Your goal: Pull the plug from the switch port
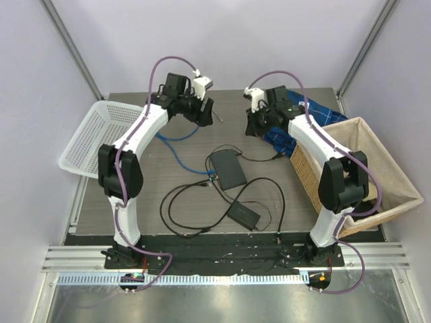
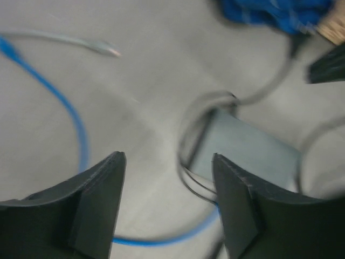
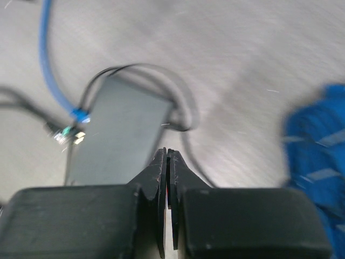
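Observation:
The switch (image 1: 229, 168) is a flat dark grey box lying mid-table. A blue cable (image 1: 176, 138) runs to a blue plug (image 1: 213, 174) seated in a port on its left near edge. The right wrist view shows the switch (image 3: 118, 137), the blue plug (image 3: 80, 114) and lit port lights beside it. My left gripper (image 1: 206, 112) hovers behind the switch, open and empty (image 2: 170, 159), with the switch (image 2: 248, 151) and blue cable (image 2: 75, 118) below. My right gripper (image 1: 254, 125) is shut on nothing (image 3: 167, 154), above the switch's far right.
A black power brick (image 1: 244, 215) with looping black cords lies near the front. A white plastic basket (image 1: 94, 138) stands at the left and a lined wicker basket (image 1: 360, 168) at the right. A blue cloth (image 1: 279, 134) lies beside my right gripper.

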